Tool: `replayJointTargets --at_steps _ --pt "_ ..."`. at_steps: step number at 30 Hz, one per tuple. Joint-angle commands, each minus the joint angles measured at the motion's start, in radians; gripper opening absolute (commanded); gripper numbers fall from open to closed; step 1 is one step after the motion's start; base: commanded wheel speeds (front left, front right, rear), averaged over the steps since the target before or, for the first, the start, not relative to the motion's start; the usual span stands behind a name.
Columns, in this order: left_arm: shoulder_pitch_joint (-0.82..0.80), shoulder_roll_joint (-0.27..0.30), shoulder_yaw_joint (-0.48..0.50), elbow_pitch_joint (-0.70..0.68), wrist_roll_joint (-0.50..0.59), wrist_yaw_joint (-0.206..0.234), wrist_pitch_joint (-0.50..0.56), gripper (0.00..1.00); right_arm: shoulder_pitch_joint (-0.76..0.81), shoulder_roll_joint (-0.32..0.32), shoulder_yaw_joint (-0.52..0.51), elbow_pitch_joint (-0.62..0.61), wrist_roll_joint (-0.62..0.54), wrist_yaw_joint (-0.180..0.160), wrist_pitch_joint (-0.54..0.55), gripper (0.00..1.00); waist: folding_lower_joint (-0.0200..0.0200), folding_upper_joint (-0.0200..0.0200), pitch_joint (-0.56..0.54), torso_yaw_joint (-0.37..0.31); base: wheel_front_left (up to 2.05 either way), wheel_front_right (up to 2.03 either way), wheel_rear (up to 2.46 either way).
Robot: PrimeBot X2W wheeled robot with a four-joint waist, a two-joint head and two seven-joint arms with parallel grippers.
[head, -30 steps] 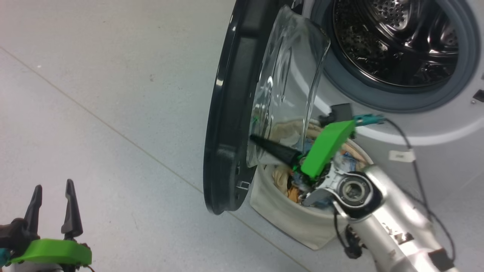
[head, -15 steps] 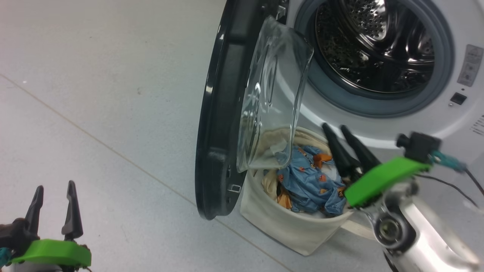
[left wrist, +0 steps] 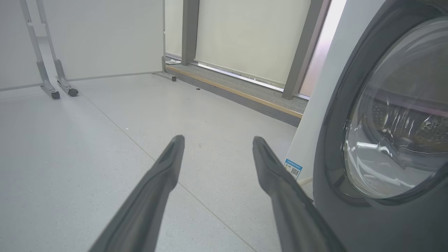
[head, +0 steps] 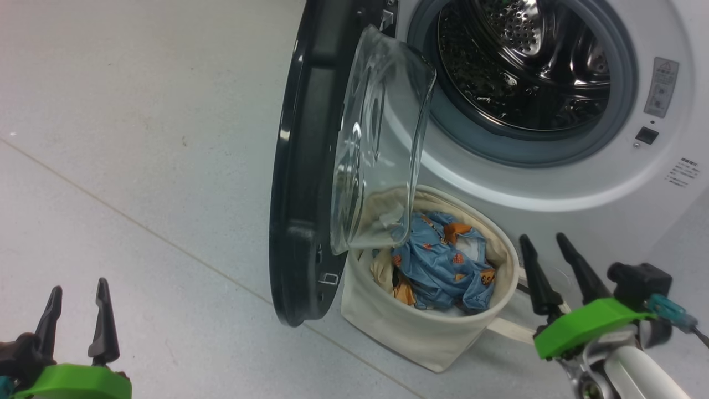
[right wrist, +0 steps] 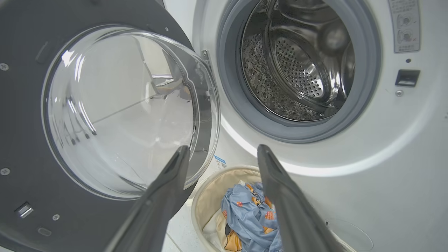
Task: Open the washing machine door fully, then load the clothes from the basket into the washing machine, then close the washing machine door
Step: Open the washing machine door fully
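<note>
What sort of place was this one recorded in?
Likely a lab or test room, not a home: the washing machine stands on a wide grey floor, with a white partition on castors and blind-covered windows nearby.

We can't really read any text here. The washing machine (head: 581, 183) has a small blue label (left wrist: 293, 169) with a QR code, a grey sticker (right wrist: 404, 24) and some tiny print (head: 682, 170), all too small to make out.
</note>
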Motion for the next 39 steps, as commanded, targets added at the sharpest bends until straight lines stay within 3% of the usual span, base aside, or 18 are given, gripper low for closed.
replayJointTargets --at_steps 1,8,32,33,34,35,39 --pt "-0.033 0.032 0.029 -0.030 -0.010 0.001 -0.005 1.00 -0.003 0.001 -0.019 -0.037 -0.024 0.001 -0.012 1.00 0.0000 0.0000 0.001 0.000 0.00 0.00 0.00" --pt "-0.038 0.034 0.026 -0.021 -0.017 0.004 -0.007 1.00 0.050 0.042 -0.096 -0.090 -0.088 0.001 -0.013 1.00 0.0000 0.0000 0.002 -0.002 0.00 0.00 0.00" --pt "-0.030 0.038 0.003 -0.028 -0.035 0.012 -0.009 1.00 0.056 0.056 -0.082 -0.063 -0.098 0.001 -0.013 1.00 0.0000 0.0000 0.007 -0.006 0.00 0.00 0.00" --pt "-0.031 0.037 -0.001 -0.032 -0.035 0.011 -0.009 0.79 0.056 0.056 -0.081 -0.061 -0.098 0.001 -0.013 1.00 0.0000 0.0000 0.007 -0.006 0.00 0.00 0.00" --pt "-0.032 0.035 -0.007 -0.040 -0.036 0.007 -0.010 0.14 0.056 0.057 -0.080 -0.060 -0.097 0.001 -0.013 1.00 0.0000 0.0000 0.007 -0.006 0.00 0.00 0.00" --pt "-0.032 0.035 -0.015 -0.054 -0.035 0.001 -0.010 0.00 0.055 0.058 -0.080 -0.059 -0.097 0.001 -0.013 1.00 0.0000 0.0000 0.008 -0.006 0.00 0.00 0.00" --pt "-0.026 0.026 -0.045 -0.134 -0.030 -0.016 -0.013 0.00 0.051 0.061 -0.076 -0.061 -0.099 0.001 -0.013 1.00 0.0000 0.0000 0.009 -0.005 0.00 0.00 0.00"
